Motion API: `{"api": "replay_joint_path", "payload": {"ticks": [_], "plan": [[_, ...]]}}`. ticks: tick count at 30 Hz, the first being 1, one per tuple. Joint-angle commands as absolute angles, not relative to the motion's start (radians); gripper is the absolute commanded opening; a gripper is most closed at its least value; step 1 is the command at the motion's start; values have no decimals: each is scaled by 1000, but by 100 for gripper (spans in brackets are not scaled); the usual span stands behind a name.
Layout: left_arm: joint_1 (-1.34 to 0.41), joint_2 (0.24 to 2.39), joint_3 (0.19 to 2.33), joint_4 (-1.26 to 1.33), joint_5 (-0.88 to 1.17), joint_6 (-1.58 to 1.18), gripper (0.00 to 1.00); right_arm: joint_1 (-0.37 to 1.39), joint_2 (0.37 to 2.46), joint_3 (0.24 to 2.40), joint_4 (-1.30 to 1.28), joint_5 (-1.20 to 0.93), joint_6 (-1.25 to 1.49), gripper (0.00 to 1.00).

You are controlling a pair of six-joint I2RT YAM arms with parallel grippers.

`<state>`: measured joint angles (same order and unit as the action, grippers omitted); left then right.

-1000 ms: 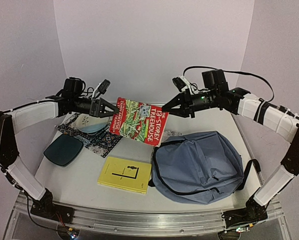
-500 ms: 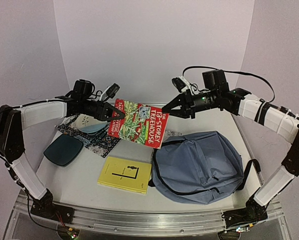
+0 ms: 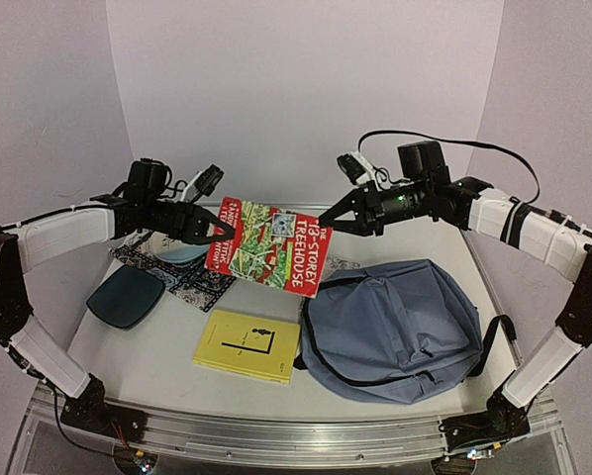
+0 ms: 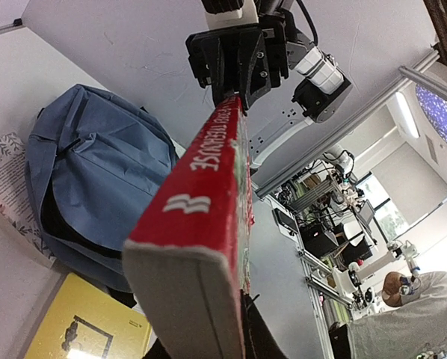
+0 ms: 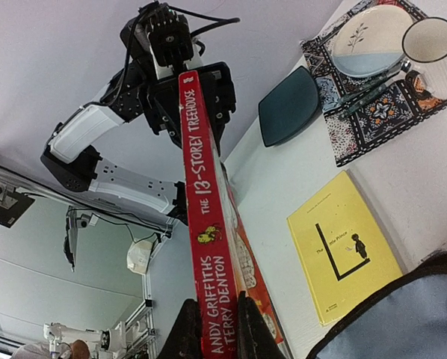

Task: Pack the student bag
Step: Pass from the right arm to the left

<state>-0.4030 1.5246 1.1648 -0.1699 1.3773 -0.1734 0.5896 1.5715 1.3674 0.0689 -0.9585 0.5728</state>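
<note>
The red book (image 3: 268, 245) hangs tilted in the air above the middle of the bench (image 3: 148, 346), gripped at both ends. The left fingers (image 3: 209, 231) are clamped on its left edge, the right fingers (image 3: 338, 216) on its upper right corner. The student bag (image 3: 400, 332) lies flat at the bench's front right (its main zip closed). A yellow book (image 3: 248, 344) lies just beside it at the front middle.

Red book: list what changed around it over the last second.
The left gripper closed on the left edge of the red book, so both grippers now hold it aloft. The right gripper kept its grip; student bag, yellow book and teal tray stayed put.
</note>
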Motion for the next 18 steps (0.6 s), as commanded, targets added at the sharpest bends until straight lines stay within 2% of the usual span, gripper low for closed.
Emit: {"api": "replay_joint_path", "payload": {"ticks": [1, 3, 8, 10, 13, 14, 18], "plan": [[-401, 1456, 1147, -157, 1408, -213, 10, 580, 1614, 1375, 110, -953, 546, 0], [-398, 1455, 1140, -156, 1369, -255, 1, 580, 1623, 1368, 95, -926, 532, 0], [-372, 1491, 1125, -155, 1233, -415, 0, 581, 1635, 1383, -20, -778, 475, 2], [-359, 1519, 1100, -149, 1161, -512, 0, 581, 1624, 1379, -76, -686, 455, 17], [-357, 1518, 1068, -121, 1097, -572, 0, 583, 1601, 1362, -115, -592, 438, 28], [-355, 1511, 1048, -92, 1074, -606, 0, 588, 1586, 1351, -140, -543, 427, 35], [-343, 1483, 998, -10, 1016, -699, 0, 610, 1542, 1313, -198, -423, 405, 42]]}}
